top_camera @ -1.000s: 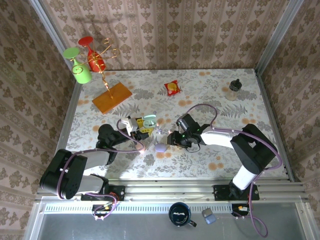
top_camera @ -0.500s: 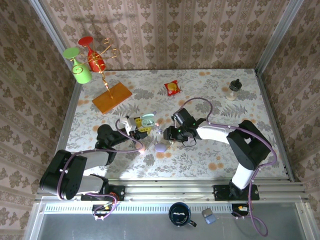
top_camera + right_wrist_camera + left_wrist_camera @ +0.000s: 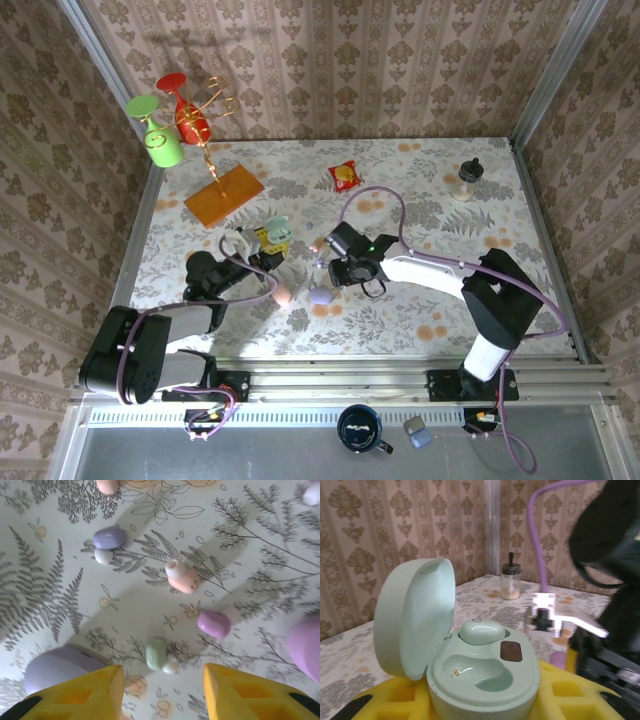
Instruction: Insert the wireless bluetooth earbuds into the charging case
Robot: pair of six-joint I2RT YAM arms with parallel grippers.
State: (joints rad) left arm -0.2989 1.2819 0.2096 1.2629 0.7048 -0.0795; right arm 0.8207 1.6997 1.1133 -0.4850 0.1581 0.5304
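In the left wrist view the mint green charging case stands open, its lid tipped to the left. One green earbud sits in the far socket, and the near socket is empty. My left gripper is shut on the case, with yellow fingers under it. From above, the case is left of centre. My right gripper hangs open just over a loose green earbud on the table. Purple, pink and lavender earbuds lie beyond it.
A pink case and a purple case lie on the table between the arms. A wooden stand with glasses is at the back left, a red packet at the back middle, and a small jar at the back right.
My right gripper has turned and risen slightly, over the loose earbuds. My left gripper has carried the mint case slightly left and back.
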